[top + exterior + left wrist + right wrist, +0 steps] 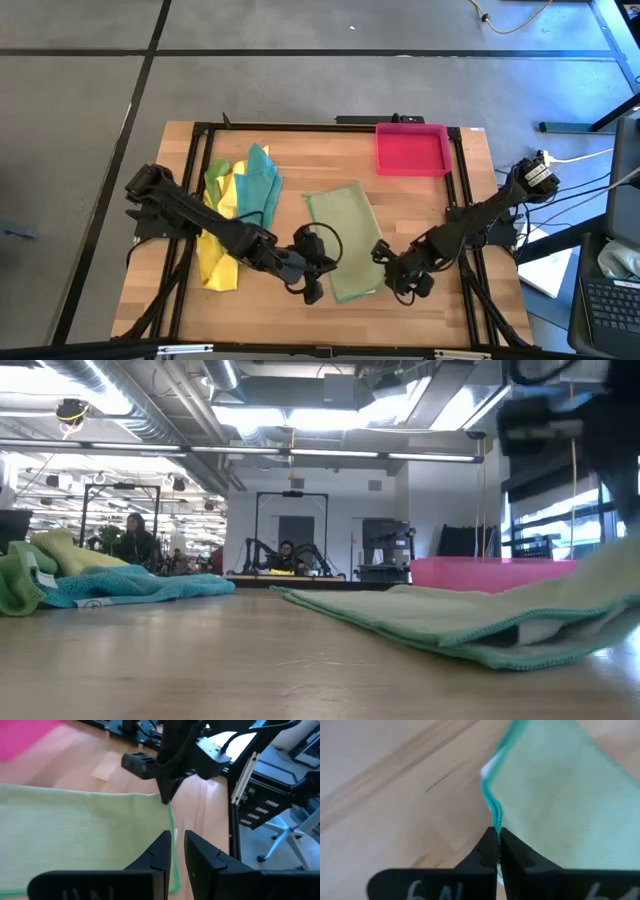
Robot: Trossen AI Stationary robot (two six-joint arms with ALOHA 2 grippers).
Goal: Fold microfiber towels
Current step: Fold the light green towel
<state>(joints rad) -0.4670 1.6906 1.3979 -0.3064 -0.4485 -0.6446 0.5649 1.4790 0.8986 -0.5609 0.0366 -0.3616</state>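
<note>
The pale olive green towel [343, 240] lies folded in half at the lower centre of the high view, on the wooden counter [420, 215], with one arm at each of its two lower corners. This placement suits a fold made by lifting the near edge and carrying it over the far edge.

The right claw [393, 276] sits at the towel's lower right corner. In the right wrist view its fingers are pressed together on the teal-stitched hem [495, 817], so it is closed on that corner, and the cloth rises slightly from the counter there. The low view agrees: the towel's near end is lifted a little off the wood at the right of the frame.

The left claw [310, 287] hovers over the lower left corner. In the left wrist view its fingers [160, 851] stand close together with a narrow gap, directly over the towel's edge; no cloth is pinched between them.

The remaining towels form a loose heap at the left of the high view: yellow towels [218, 262], a bright green towel [217, 178] and a teal towel [262, 175], none yet folded. The pink tray [411, 148] stands at the upper right, apart from all cloths.

Judgement: the next fold of the first towel is at the gripping stage; the left corner needs gripping before any lift, or the edge will rise unevenly
</note>
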